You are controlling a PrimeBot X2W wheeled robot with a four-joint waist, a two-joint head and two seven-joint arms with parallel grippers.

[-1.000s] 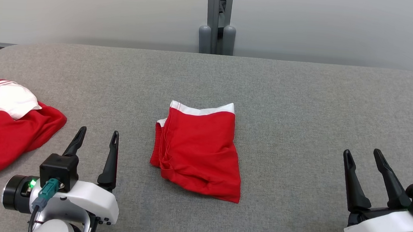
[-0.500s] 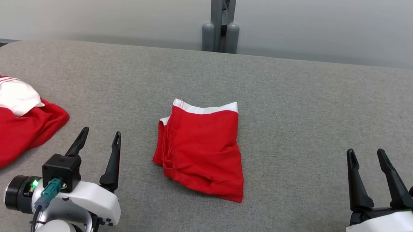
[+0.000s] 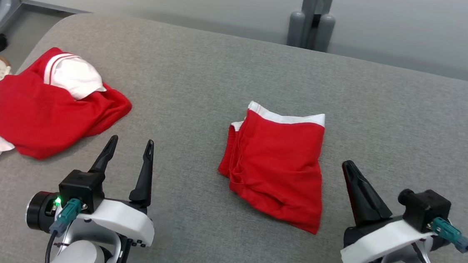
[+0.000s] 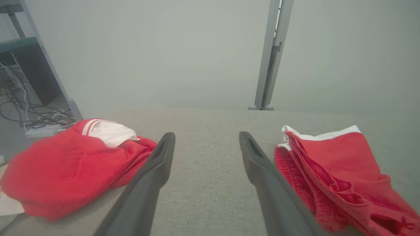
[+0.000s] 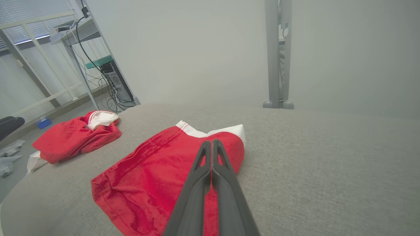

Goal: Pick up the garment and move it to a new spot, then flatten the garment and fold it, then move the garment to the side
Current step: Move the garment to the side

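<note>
Folded red garment (image 3: 275, 164): it is being seen lying flat near the middle of the grey table (image 3: 222, 72), with its white band turned to the far side; it is not being touched by any gripper.
Crumpled red and white garment (image 3: 48, 108): it is being seen in a loose heap at the left end of the table, well apart from the folded one.
Left gripper (image 3: 131, 141): it is being held low over the table between the two garments, touching neither; its fingers are being held wide apart, with nothing between them.
Right gripper (image 3: 347, 165): it is being held just to the right of the folded red garment, apart from the cloth; its fingers are being pressed together, with nothing between them.
Grey post (image 3: 312, 16): it is being seen behind the far edge of the table.
</note>
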